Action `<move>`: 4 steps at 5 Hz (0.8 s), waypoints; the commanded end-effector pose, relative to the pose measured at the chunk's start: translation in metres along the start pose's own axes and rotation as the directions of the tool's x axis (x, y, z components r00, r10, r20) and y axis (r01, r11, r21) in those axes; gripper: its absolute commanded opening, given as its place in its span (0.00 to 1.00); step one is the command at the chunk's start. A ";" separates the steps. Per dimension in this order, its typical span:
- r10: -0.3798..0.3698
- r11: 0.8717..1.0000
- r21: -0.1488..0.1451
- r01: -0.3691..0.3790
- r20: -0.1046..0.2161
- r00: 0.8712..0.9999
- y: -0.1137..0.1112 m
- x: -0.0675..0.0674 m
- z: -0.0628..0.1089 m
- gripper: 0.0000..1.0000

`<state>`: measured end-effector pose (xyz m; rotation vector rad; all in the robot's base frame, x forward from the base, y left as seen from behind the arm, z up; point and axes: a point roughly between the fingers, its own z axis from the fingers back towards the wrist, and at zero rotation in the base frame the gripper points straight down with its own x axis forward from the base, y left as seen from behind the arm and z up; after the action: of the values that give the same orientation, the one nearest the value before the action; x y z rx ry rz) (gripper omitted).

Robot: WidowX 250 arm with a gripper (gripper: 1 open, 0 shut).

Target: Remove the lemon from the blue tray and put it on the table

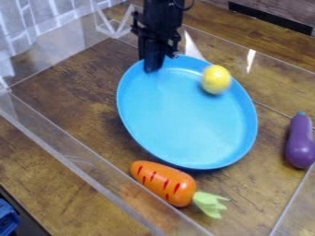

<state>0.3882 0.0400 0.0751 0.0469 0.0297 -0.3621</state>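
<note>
The blue tray (185, 124) lies on the table (74, 97), with its far left edge raised and tilted. My gripper (153, 64) points down at that far rim, shut on it, and the fingertips are partly hidden by the rim. The yellow lemon (215, 79) rests inside the tray near its far right rim, free of the gripper and well to its right.
An orange carrot (164, 182) with a green top lies on the table in front of the tray. A purple eggplant (299, 138) lies to the right. Clear acrylic walls (55, 152) run along the table's left and near edges.
</note>
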 end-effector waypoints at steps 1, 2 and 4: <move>-0.005 0.997 0.078 -0.003 0.107 0.994 0.020 -0.002 0.050 0.00; -0.058 0.994 0.094 0.049 0.095 0.994 0.009 -0.002 0.055 0.00; -0.184 0.978 0.113 0.174 0.083 0.979 -0.024 -0.003 0.061 0.00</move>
<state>0.3776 0.0218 0.0950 0.0994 0.0251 -0.5242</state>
